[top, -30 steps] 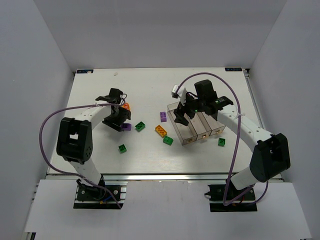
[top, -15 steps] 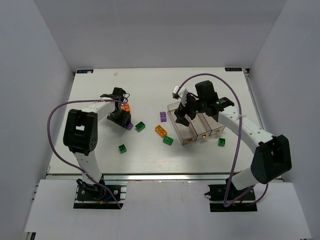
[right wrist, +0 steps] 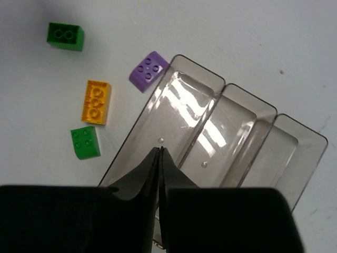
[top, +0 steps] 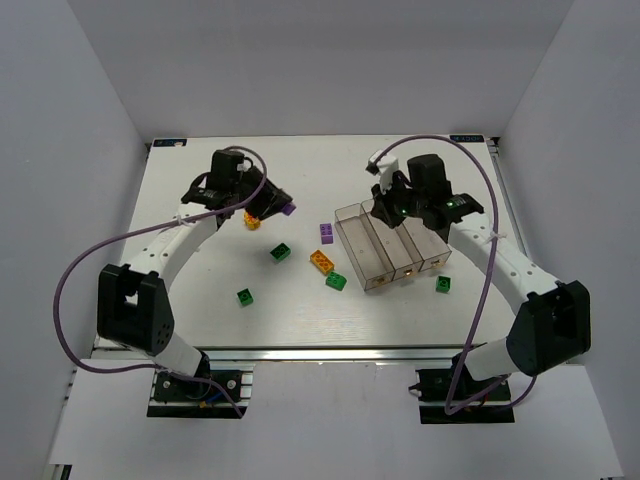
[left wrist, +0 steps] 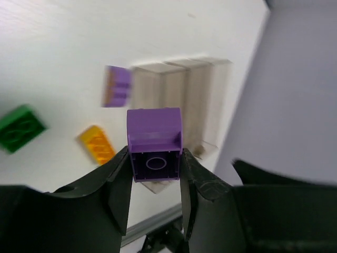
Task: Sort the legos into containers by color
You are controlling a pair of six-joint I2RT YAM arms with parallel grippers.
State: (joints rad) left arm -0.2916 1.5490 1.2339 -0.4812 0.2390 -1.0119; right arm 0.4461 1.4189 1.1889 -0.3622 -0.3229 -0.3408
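Note:
My left gripper [top: 278,206] is shut on a purple lego [top: 288,209] and holds it above the table, left of the containers. From the left wrist the purple lego [left wrist: 154,142] sits between both fingers, its hollow underside facing the camera. The three clear containers [top: 366,256] stand right of centre, and their visible parts hold no brick. My right gripper [top: 386,202] hangs over their far end, its jaws pressed together on nothing [right wrist: 159,153]. Loose on the table lie an orange lego [top: 252,218], green legos [top: 280,253] [top: 245,297] [top: 336,282] [top: 443,285], an orange-yellow lego [top: 321,261] and a purple lego [top: 327,232].
The right wrist view looks down on the containers' rim [right wrist: 224,87], with a purple lego [right wrist: 149,71], an orange-yellow one [right wrist: 96,101] and two green ones [right wrist: 85,142] [right wrist: 65,36] to their left. White walls close the table at the back and sides.
My left gripper closed on the purple lego on the table, lifted it and carried it back and to the right. My right gripper shut and drew back toward the containers' far end.

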